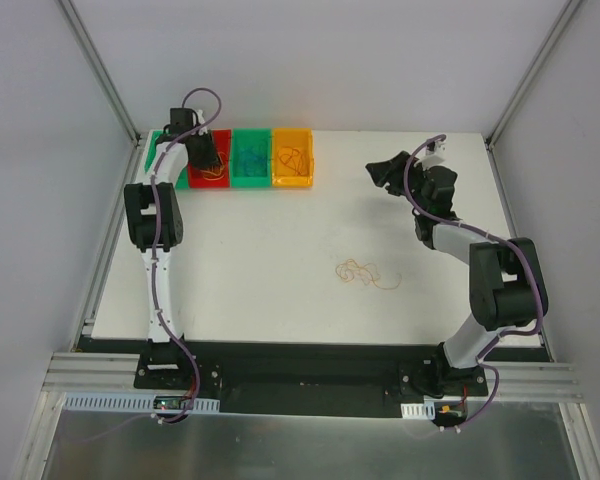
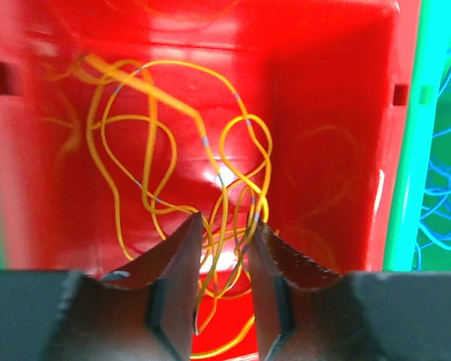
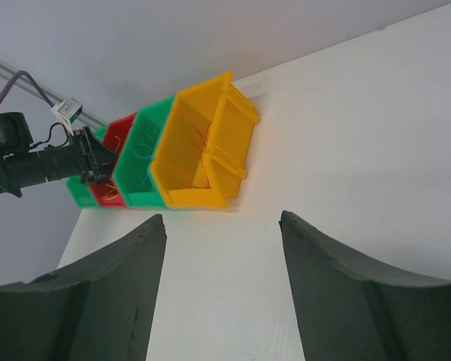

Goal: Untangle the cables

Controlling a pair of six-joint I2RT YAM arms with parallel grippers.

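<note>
left gripper [image 2: 225, 223]: down inside the red bin [image 2: 323, 113]; jaws a narrow gap apart, wider than any strand; nothing looks pinched
yellow cables [image 2: 128, 150]: loose loops on the red bin's floor; a few strands run up through the gap between the jaws; likely here because this bin takes yellow
blue cables [image 2: 443, 203]: in the green bin [image 2: 410, 150] just beside the red one; fits a colour-per-bin sort
orange bin [image 1: 293, 158]: end of the bin row at the far edge; thin strands inside, colour unclear
tangle of cables [image 1: 363, 271]: small pale orange-yellow knot on the bare tabletop [image 1: 280, 240]; well apart from the bins, nearer the right arm; not yet sorted
right gripper [image 3: 219, 219]: jaws spread wide, empty; hovers over the tabletop off to the side of the bins, its camera looking toward them; judged to be parked clear of the left arm's reach
step: judged drop-off of a freed yellow cable into the red bin; jaws set apart so the strand can fall
progress: mostly sorted, judging by the filled bins; one knot to go
next: lift the left gripper straight up out of the bin
risk: strands in the jaw gap could snag on a finger and be dragged back out
</note>
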